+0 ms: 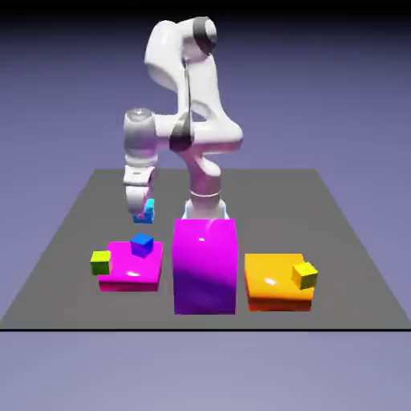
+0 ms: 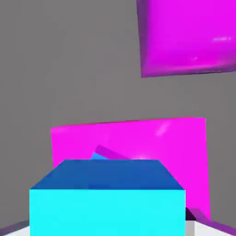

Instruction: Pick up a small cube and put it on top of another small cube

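Evidently, smooth cyan cube point(image 2: 107, 212) clasped by gripper point(image 1: 144, 212), above glossy magenta block point(image 1: 132, 273).

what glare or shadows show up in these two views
Exterior view: small bright glints on the magenta slab, the tall purple block and the orange slab, black fading in along the top; hand view: the held cyan cube has a bright near face and a much darker blue one, with pale streaks on the magenta surfaces
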`<state>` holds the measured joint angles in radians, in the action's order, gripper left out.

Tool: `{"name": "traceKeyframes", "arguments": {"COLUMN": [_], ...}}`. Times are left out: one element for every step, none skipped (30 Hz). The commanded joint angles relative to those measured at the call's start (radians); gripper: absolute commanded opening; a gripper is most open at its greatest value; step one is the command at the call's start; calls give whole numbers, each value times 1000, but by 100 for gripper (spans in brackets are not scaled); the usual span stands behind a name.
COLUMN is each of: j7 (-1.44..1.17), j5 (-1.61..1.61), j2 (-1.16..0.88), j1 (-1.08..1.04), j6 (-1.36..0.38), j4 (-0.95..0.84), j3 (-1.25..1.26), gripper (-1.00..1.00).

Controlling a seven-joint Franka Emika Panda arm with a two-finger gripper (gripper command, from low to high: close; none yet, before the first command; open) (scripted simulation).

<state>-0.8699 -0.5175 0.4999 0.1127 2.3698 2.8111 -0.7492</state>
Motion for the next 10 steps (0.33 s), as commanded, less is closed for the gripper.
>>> {"name": "traceKeyframes", "arguments": {"j7": [-8, -15, -22, -30, -37, -45, -46, -46, -46, -38], "j5": [7, 15, 22, 29, 36, 43, 44, 44, 44, 37], "j2": [-36, -72, -109, -145, -181, -217, -222, -222, -222, -186], "j1": [8, 16, 24, 32, 40, 48, 49, 49, 49, 41], "j6": [43, 85, 127, 169, 211, 253, 259, 259, 259, 217], "j4": [7, 14, 21, 27, 34, 41, 42, 42, 42, 35], "j3": [-14, -27, -41, -55, -68, -82, -84, -84, -84, -70], "gripper": [-100, -100, -100, -100, -100, -100, -100, 100, 100, 100]}}
